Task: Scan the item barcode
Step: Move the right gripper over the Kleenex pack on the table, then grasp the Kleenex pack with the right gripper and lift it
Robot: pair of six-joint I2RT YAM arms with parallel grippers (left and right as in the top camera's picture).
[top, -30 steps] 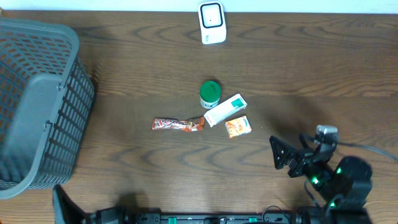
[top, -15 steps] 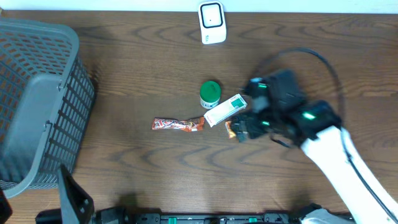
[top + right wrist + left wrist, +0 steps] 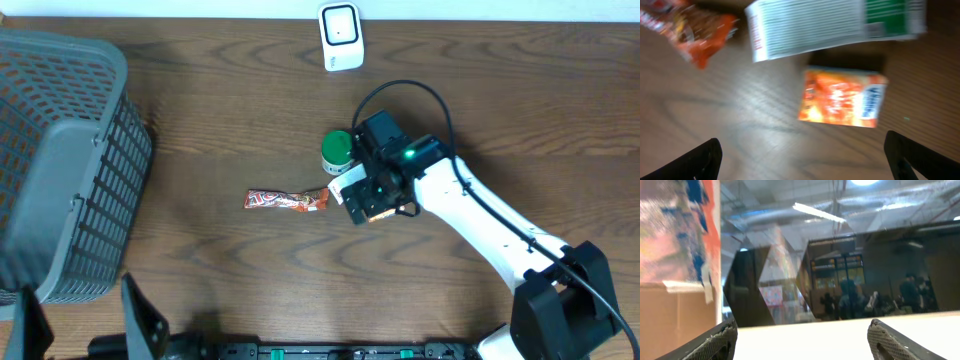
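Near the table's middle lie a white and green box (image 3: 835,25), an orange packet (image 3: 842,97) and a red-orange snack wrapper (image 3: 287,200), with a green-lidded jar (image 3: 337,150) behind them. A white scanner (image 3: 341,37) stands at the far edge. My right gripper (image 3: 805,160) hovers open just over the table, its fingers wide apart with the orange packet just ahead of them and nothing between them. In the overhead view the right arm (image 3: 470,205) covers most of the box and packet. My left gripper (image 3: 802,342) is open and empty, facing the room.
A large grey mesh basket (image 3: 60,170) fills the left side of the table. The right arm's black cable (image 3: 400,90) loops above the items.
My right arm has swung from the front right corner up and left over the box and packet. The left arm has shifted slightly along the front edge.
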